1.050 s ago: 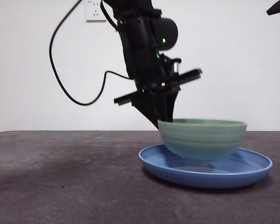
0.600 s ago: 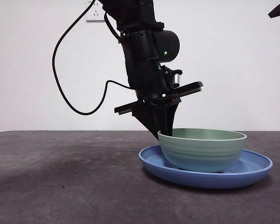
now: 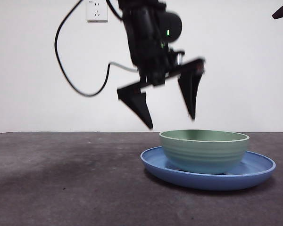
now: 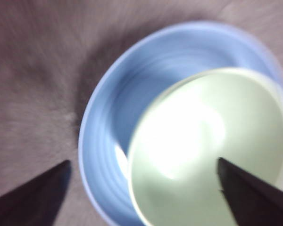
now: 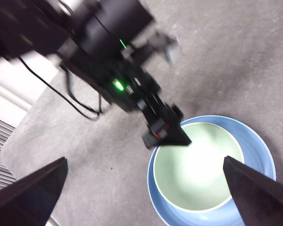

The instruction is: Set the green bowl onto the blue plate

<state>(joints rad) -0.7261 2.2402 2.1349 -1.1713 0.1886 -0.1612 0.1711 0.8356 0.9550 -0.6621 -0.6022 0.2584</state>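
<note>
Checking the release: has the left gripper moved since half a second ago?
Yes. The left gripper has opened and risen clear of the green bowl, closer to the wall socket.

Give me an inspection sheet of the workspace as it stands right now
Surface: dark grey table, bare where visible.
Job's things: green bowl sits upright inside the blue plate.
Clutter: nothing seen.
Grippers: left gripper open above the bowl, holding nothing; right gripper open, high and away, empty.
Cables: black cable loops from the left arm, clear of the table.
Surroundings: white wall with a wall socket.
</note>
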